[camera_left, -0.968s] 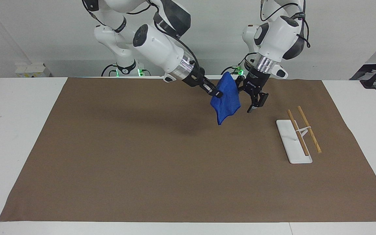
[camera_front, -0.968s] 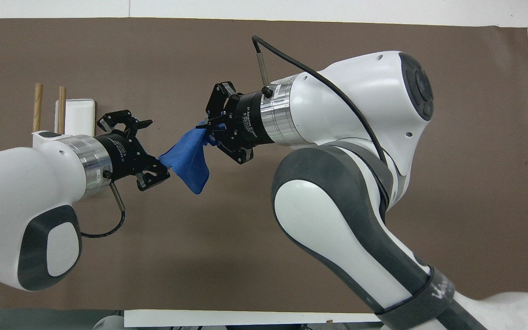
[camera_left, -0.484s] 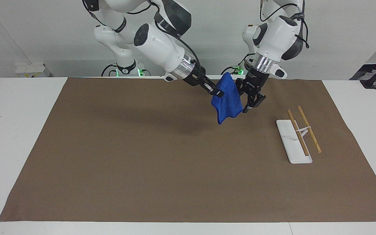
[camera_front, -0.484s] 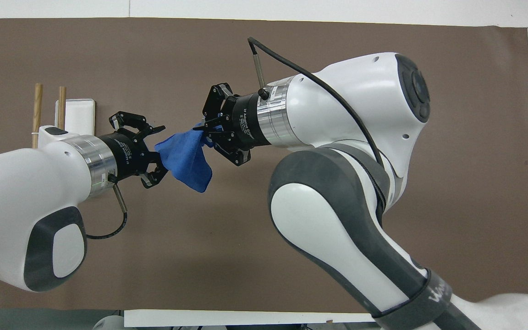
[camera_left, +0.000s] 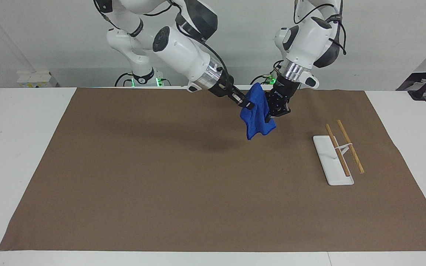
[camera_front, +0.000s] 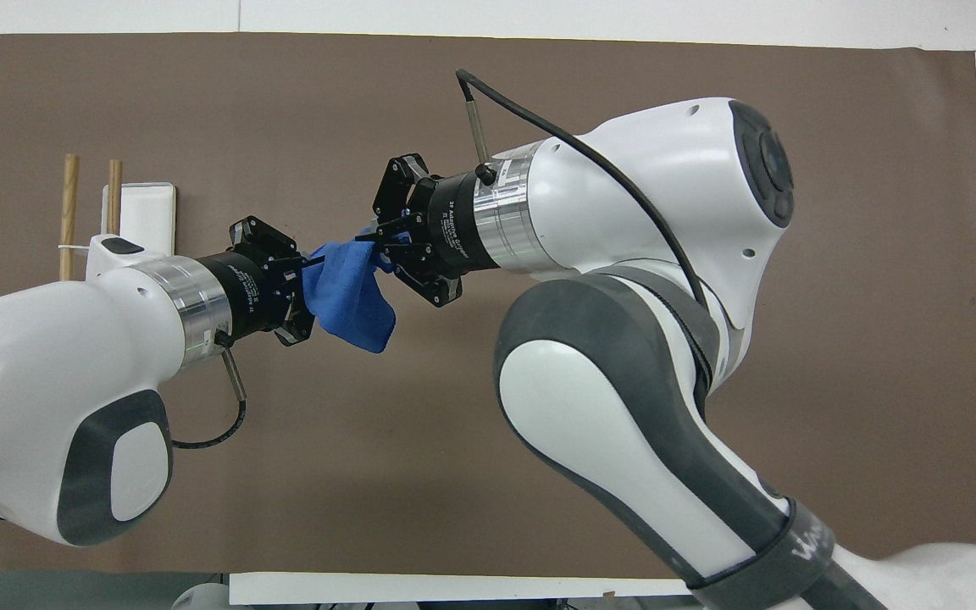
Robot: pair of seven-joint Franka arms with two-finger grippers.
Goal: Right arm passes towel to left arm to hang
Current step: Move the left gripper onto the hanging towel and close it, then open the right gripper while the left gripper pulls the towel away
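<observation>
Both arms meet above the brown mat (camera_left: 161, 177) that covers the white table (camera_left: 17, 147), over the part of the mat near the robots and toward the left arm's end of the table.

The right arm (camera_left: 183, 51) reaches in with its wrist angled downward. The right gripper (camera_left: 248, 105) has its fingers pinched together on the upper edge of the towel (camera_left: 257, 118). The towel is a bunched blue cloth that hangs free in the air, with its lowest corner clear of the mat. In the overhead view the same gripper (camera_front: 382, 246) shows its fingers closed on a gathered corner of the cloth (camera_front: 352, 292).

The left arm (camera_left: 309, 35) comes down steeply beside it. The left gripper (camera_left: 272, 114) is closed on the side of the towel that faces the left arm's end. From above, this gripper (camera_front: 306, 284) has its fingers drawn in around the edge of the cloth. They clamp the fabric.

The hanging rack (camera_left: 340, 149) stands on the mat toward the left arm's end, well apart from the towel. It consists of a white base plate (camera_left: 327, 159) and two wooden rods (camera_left: 350, 146) that lie parallel above it. The rods carry nothing.
</observation>
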